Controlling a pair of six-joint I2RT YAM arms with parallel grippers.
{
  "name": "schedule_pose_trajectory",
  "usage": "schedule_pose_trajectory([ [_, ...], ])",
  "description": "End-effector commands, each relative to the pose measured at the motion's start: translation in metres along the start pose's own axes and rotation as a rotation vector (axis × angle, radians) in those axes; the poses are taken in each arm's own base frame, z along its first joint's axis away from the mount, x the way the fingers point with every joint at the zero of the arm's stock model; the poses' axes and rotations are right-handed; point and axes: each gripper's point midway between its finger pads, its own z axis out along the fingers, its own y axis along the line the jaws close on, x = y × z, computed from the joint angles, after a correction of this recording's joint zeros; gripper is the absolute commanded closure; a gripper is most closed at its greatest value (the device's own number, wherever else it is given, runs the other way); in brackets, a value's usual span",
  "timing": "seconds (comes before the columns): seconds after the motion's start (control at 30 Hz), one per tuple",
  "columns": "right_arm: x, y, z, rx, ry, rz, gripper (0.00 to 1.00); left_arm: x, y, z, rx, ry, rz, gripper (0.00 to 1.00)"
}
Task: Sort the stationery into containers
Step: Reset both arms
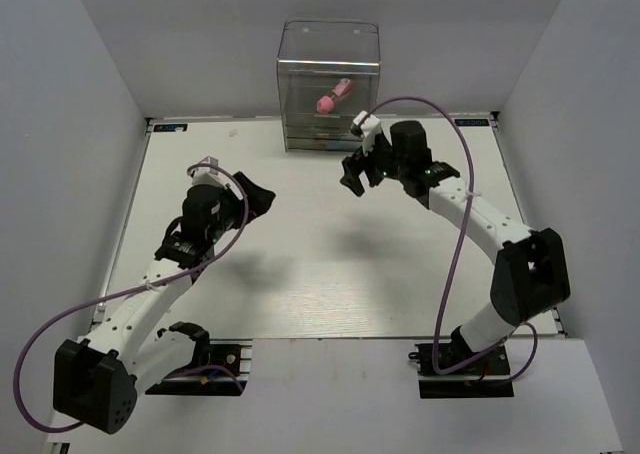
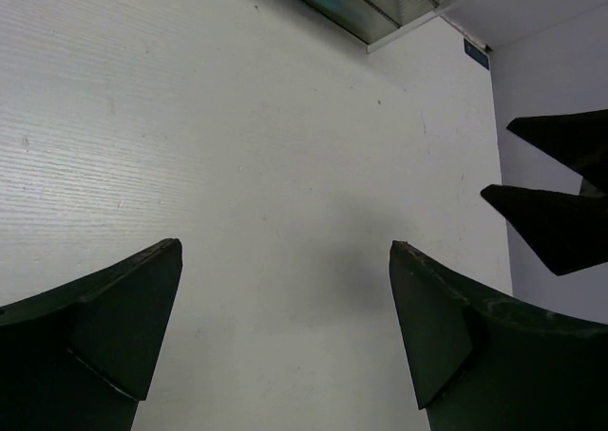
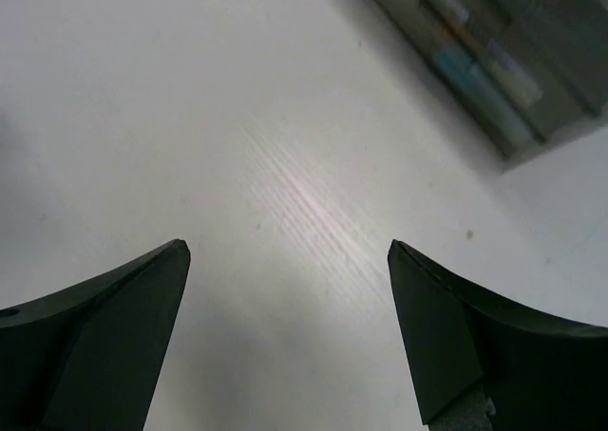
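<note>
Clear plastic drawer box (image 1: 329,84) at the far edge of the white table (image 1: 300,264); both grippers open and empty.
The box is tall and see-through, with rounded corners and stacked drawers. A pink marker (image 1: 332,96) lies tilted in its upper compartment. The right wrist view shows blurred teal and orange items (image 3: 475,65) in the drawers. Both the left gripper (image 2: 285,251) and the right gripper (image 3: 288,251) hover over the table with fingers spread apart, the right one near the box front.

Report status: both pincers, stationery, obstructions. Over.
Left pincer open, empty. Right pincer open, empty, near clear drawer box. Pink marker inside box. No obstruction seen.
</note>
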Motion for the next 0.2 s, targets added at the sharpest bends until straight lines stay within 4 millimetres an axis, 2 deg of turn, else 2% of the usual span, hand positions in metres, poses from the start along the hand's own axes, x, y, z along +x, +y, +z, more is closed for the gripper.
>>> schedule_pose_trajectory([
  [0.0, 0.036, -0.009, -0.010, 0.115, 0.055, 0.110, 0.10, -0.010, -0.031, -0.002, 0.126, -0.011, 0.103, 0.00],
  [0.03, 0.043, -0.010, -0.014, 0.136, 0.066, 0.111, 0.10, -0.011, -0.034, -0.002, 0.144, -0.016, 0.117, 0.00],
  [0.07, 0.038, -0.014, -0.016, 0.163, 0.044, 0.105, 0.10, -0.012, -0.039, -0.004, 0.173, -0.023, 0.119, 0.00],
  [0.13, 0.048, -0.016, -0.019, 0.187, 0.058, 0.123, 0.10, -0.007, -0.036, -0.005, 0.188, -0.025, 0.130, 0.00],
  [0.17, 0.043, -0.020, -0.024, 0.209, 0.039, 0.128, 0.10, -0.007, -0.036, -0.008, 0.201, -0.040, 0.130, 0.00],
])
